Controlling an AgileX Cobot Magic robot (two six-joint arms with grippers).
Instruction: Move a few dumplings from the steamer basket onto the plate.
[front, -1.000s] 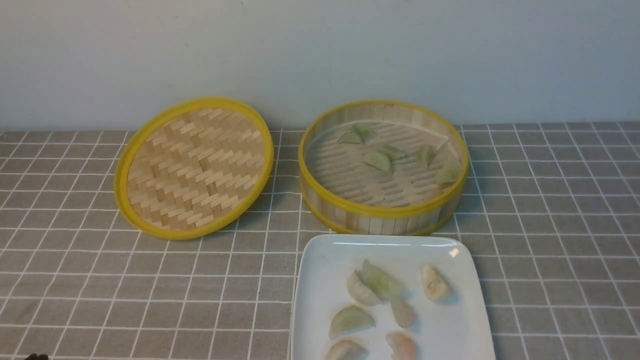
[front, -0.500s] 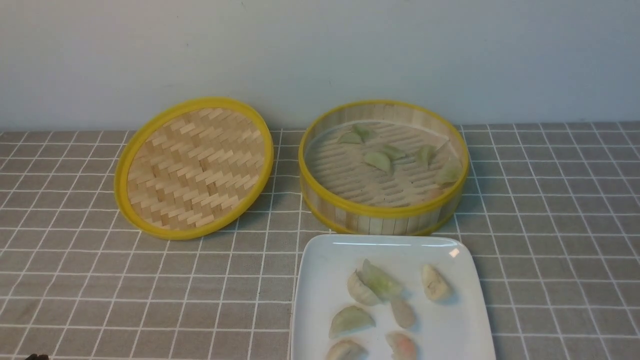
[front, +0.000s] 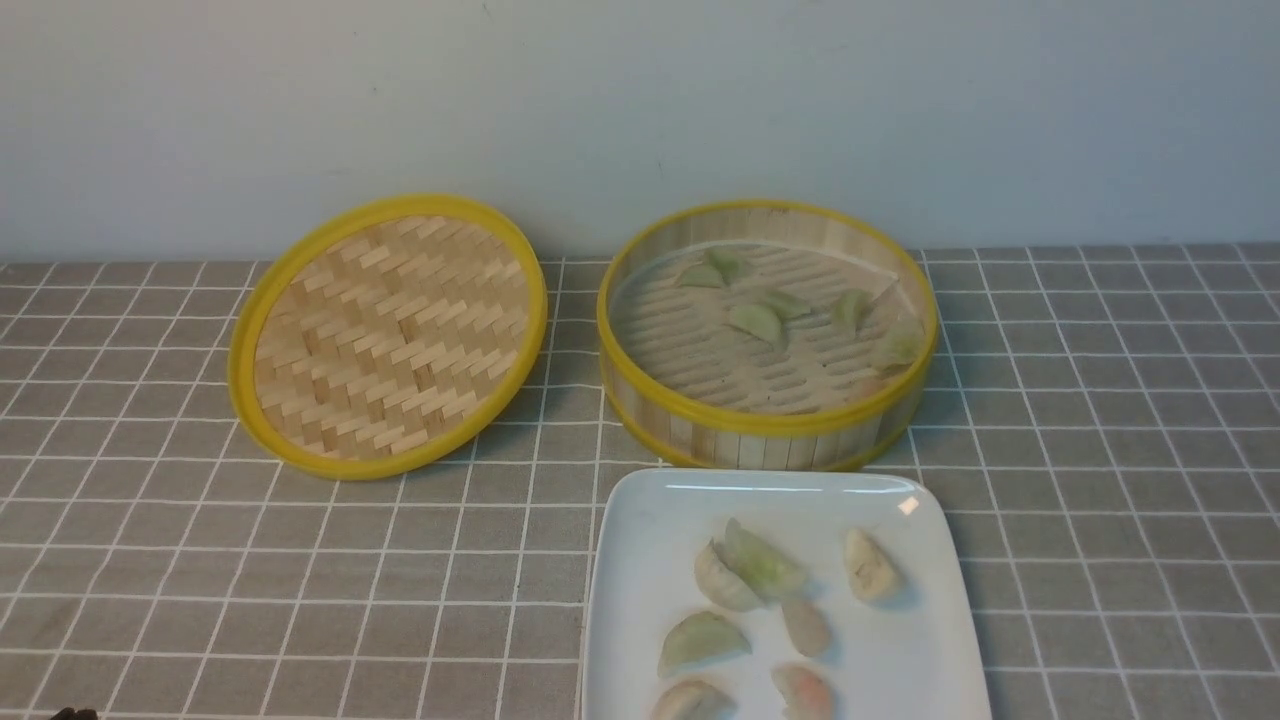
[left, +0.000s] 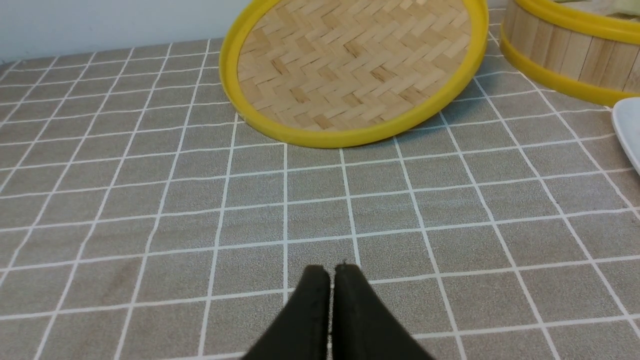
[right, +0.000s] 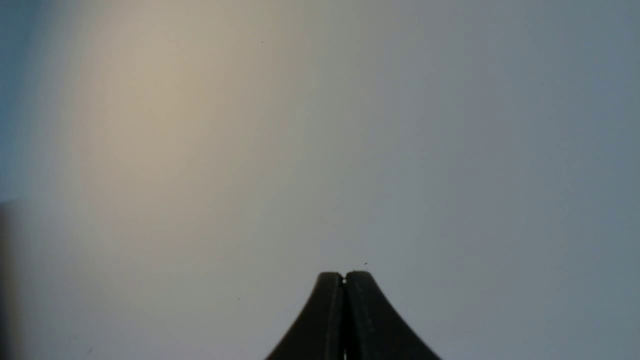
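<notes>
The steamer basket (front: 767, 425) stands at the back, right of centre, with several pale green dumplings (front: 757, 321) on its slatted floor. The white plate (front: 640, 570) lies just in front of it and holds several dumplings (front: 762, 563), green, whitish and pinkish. My left gripper (left: 331, 270) is shut and empty, low over the tablecloth at the front left, well short of the basket (left: 565, 55). A dark bit of it shows at the front view's bottom left corner (front: 72, 713). My right gripper (right: 345, 275) is shut and empty, facing a blank grey surface; it is out of the front view.
The flat woven lid (front: 390, 335) with a yellow rim leans tilted at the back left, beside the basket; it also shows in the left wrist view (left: 355, 70). A grey checked tablecloth (front: 200, 560) covers the table. A pale wall stands close behind.
</notes>
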